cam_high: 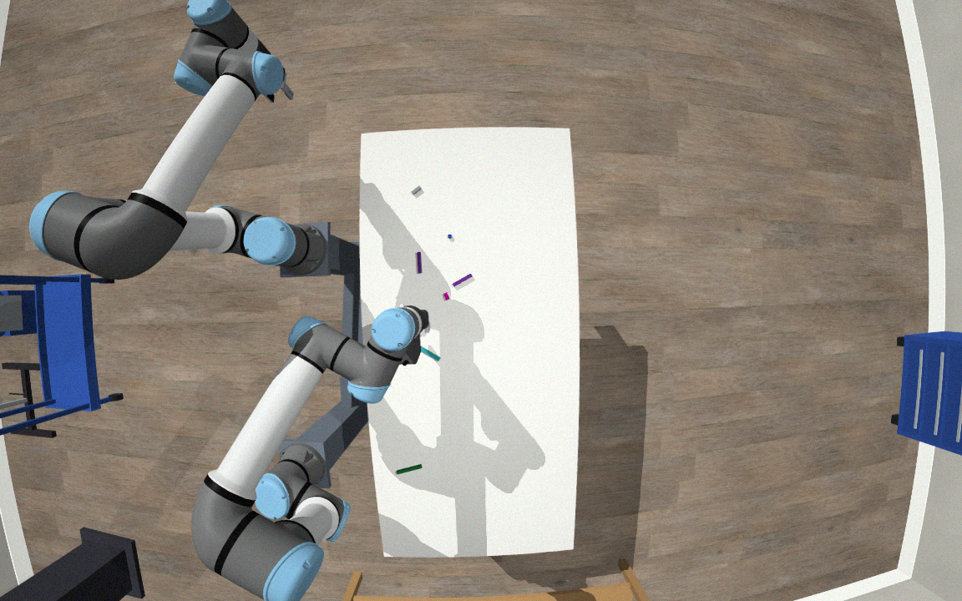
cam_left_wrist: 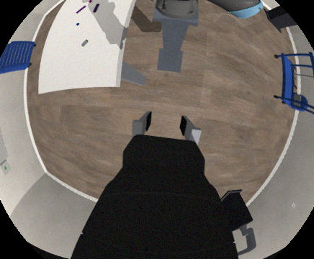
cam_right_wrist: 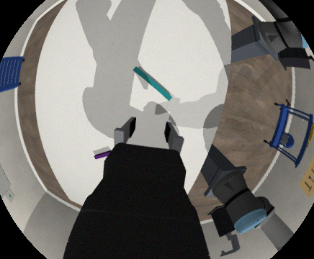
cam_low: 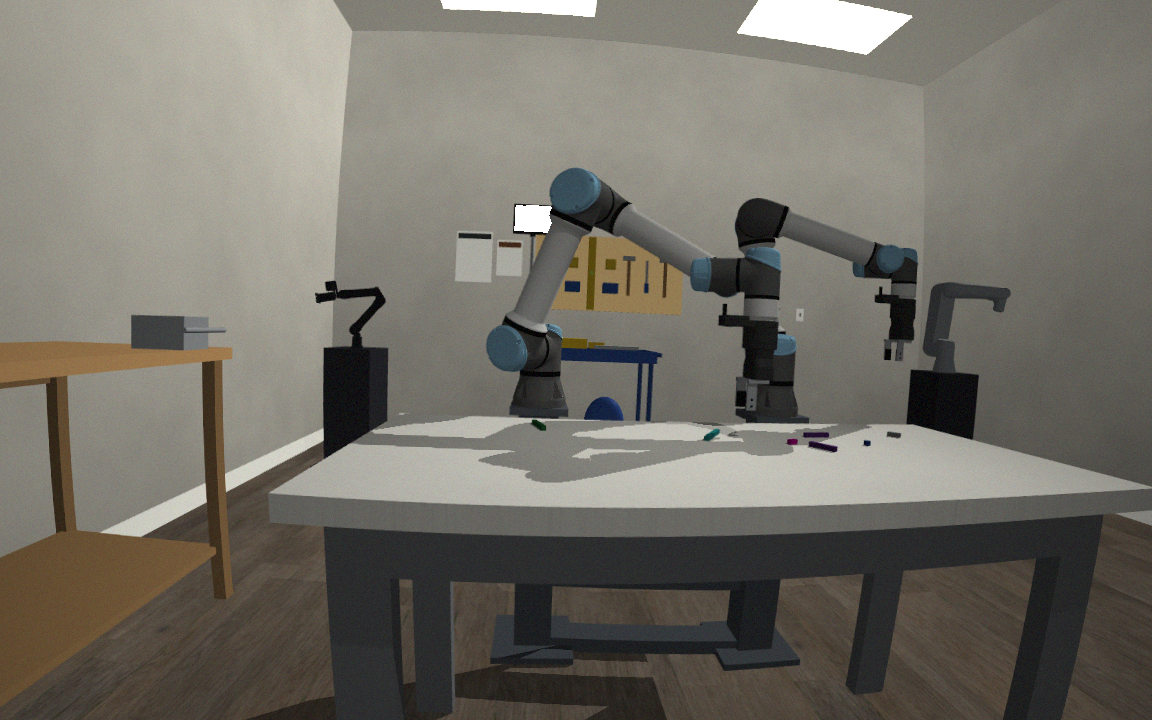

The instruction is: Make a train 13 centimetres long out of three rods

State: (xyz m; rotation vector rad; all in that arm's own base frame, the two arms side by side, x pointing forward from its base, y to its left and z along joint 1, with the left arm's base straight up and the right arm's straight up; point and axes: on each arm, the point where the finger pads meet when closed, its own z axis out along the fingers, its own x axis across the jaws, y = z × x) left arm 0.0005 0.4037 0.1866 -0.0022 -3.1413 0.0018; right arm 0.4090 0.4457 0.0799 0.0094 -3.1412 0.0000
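Overall, in the top view seven rods lie flat and apart on the white table point(cam_high: 529, 299) point(cam_low: 652, 483) point(cam_left_wrist: 74, 68) point(cam_right_wrist: 56, 108); no train is formed. The grey rod point(cam_high: 417, 191) point(cam_low: 893, 435) point(cam_left_wrist: 85, 42) is uppermost, with the blue rod point(cam_high: 449, 235) point(cam_low: 866, 442) point(cam_left_wrist: 78, 24) below and right of it. Near the centre are the upright-running purple rod point(cam_high: 418, 262) point(cam_low: 815, 435) point(cam_left_wrist: 96, 8), the slanted purple rod point(cam_high: 463, 280) point(cam_low: 823, 445) point(cam_left_wrist: 81, 9) point(cam_right_wrist: 102, 155) and the magenta rod point(cam_high: 445, 295) point(cam_low: 792, 441) point(cam_left_wrist: 90, 1). Below, the turquoise rod point(cam_high: 431, 353) point(cam_low: 712, 434) point(cam_right_wrist: 153, 83) is partly covered by the right arm; the green rod point(cam_high: 408, 468) point(cam_low: 538, 425) lies at the table's lower left.

In the exterior view, the right gripper point(cam_low: 746, 395) point(cam_right_wrist: 150, 125) points downward, right of centre. The left gripper point(cam_high: 281, 95) point(cam_low: 893, 351) point(cam_left_wrist: 166, 119) hangs further right, above table height.

In the left wrist view, the left fingers are spread wide over wooden floor, holding nothing. The table occupies the upper left of the frame.

In the right wrist view, the right fingers are likewise spread and hold nothing. The turquoise rod slants above them in the frame, not between them; the slanted purple rod shows partly at lower left.
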